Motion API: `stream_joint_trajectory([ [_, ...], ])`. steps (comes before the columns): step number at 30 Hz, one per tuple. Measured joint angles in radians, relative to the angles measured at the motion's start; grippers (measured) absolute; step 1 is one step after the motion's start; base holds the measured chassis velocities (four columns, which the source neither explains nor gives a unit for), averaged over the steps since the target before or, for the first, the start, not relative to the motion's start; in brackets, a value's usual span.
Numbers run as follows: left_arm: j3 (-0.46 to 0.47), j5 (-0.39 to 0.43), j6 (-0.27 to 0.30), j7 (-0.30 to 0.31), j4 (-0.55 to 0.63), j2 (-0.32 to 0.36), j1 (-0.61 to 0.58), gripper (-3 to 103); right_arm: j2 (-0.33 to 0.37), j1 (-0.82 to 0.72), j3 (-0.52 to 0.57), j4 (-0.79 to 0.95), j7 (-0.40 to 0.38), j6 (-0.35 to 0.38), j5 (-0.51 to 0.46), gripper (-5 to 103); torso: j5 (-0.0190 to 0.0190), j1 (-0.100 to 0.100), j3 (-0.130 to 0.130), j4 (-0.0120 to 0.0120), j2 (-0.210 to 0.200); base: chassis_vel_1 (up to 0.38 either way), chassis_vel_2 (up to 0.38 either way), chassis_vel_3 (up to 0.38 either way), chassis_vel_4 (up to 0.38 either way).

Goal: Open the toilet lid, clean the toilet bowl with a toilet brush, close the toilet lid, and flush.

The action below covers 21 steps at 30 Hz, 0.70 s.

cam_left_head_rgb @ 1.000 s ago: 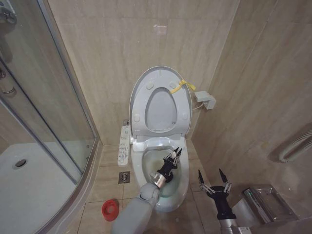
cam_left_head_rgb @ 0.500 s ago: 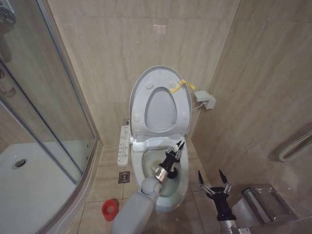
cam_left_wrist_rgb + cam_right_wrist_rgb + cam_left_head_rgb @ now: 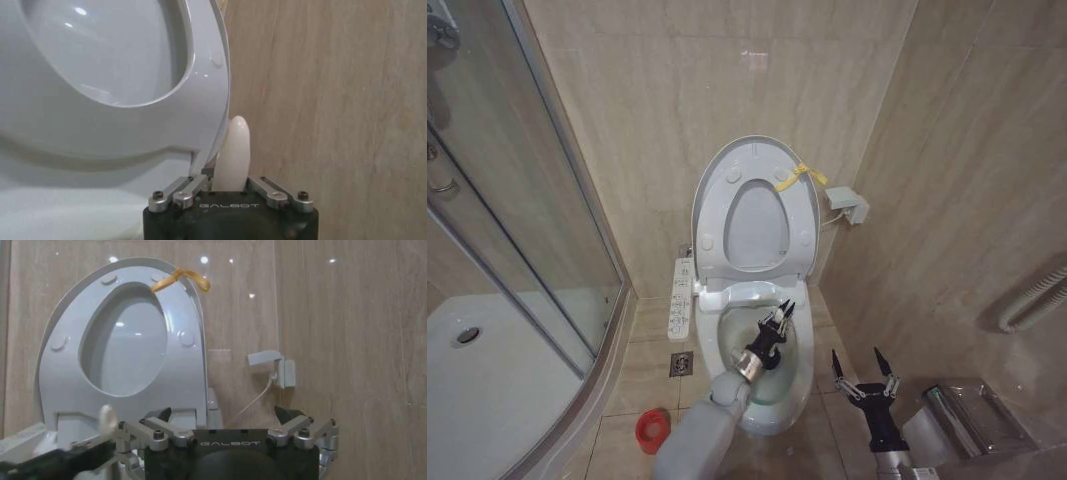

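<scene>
The toilet lid stands raised against the wall with the ring seat up in front of it. A yellow ribbon is tied at the lid's upper right edge. My left gripper hangs over the open toilet bowl, shut on the pale handle of the toilet brush. The brush head shows in the bowl. In the right wrist view the lid and the handle's end show. Its red holder stands on the floor to the left. My right gripper waits open, low beside the bowl's right side.
A white button panel runs along the bowl's left side, with a floor drain below it. A glass shower door and tray close off the left. A wall box and a metal toilet-paper holder are on the right.
My left gripper pushed the brush toward the back of the bowl, then drew back a little toward the near left. The right arm has barely moved.
</scene>
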State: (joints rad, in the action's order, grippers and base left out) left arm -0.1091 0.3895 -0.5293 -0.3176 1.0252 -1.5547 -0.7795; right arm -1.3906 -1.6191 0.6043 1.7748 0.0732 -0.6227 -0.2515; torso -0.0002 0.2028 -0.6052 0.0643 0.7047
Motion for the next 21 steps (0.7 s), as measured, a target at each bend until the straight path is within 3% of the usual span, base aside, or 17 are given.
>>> stream_joint_trajectory([
  [10, 0.033, -0.023, 0.034, 0.052, 0.159, 0.144, -0.127, 15, 0.002, 0.003, -0.005, -0.006, 0.001, -0.004, 0.0, 100, 0.0, 0.0, 0.0, -0.0004, 0.0, 0.0, 0.0, 0.0, 0.0],
  [21, 0.064, -0.045, 0.038, 0.057, 0.171, 0.164, -0.179, 15, 0.0, -0.001, -0.01, -0.003, 0.003, -0.005, 0.004, 100, 0.0003, 0.0, 0.0, -0.0003, 0.0, 0.0, 0.0, 0.0, 0.0],
])
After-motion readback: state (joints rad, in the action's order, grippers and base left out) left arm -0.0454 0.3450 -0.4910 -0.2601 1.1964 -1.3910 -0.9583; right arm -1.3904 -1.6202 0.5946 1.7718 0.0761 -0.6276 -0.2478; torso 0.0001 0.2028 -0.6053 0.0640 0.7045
